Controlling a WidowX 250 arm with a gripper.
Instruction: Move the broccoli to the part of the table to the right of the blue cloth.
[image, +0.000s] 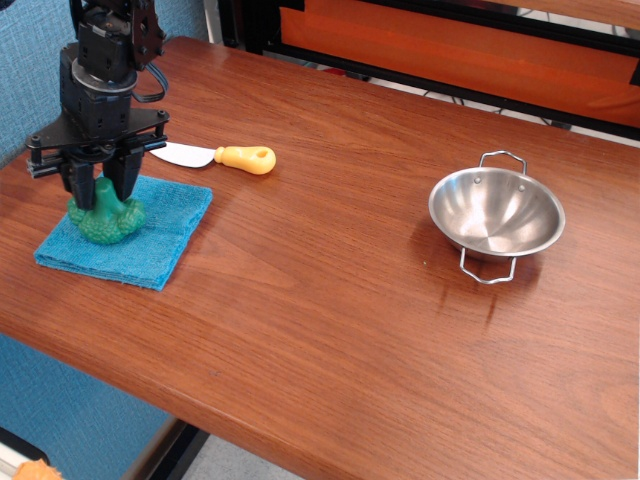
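Note:
The green broccoli (108, 221) sits stalk-up on the left part of the blue cloth (152, 238), which lies at the left end of the reddish-brown table (330, 300). My black gripper (100, 188) comes down from above. Its two fingers are closed in on the broccoli's stalk, one on each side. The broccoli still rests on the cloth.
A knife with a yellow handle (245, 158) lies just behind the cloth's right corner. A steel bowl with wire handles (496, 212) stands at the right. The table's front edge runs diagonally below the cloth. A blue wall is at the left.

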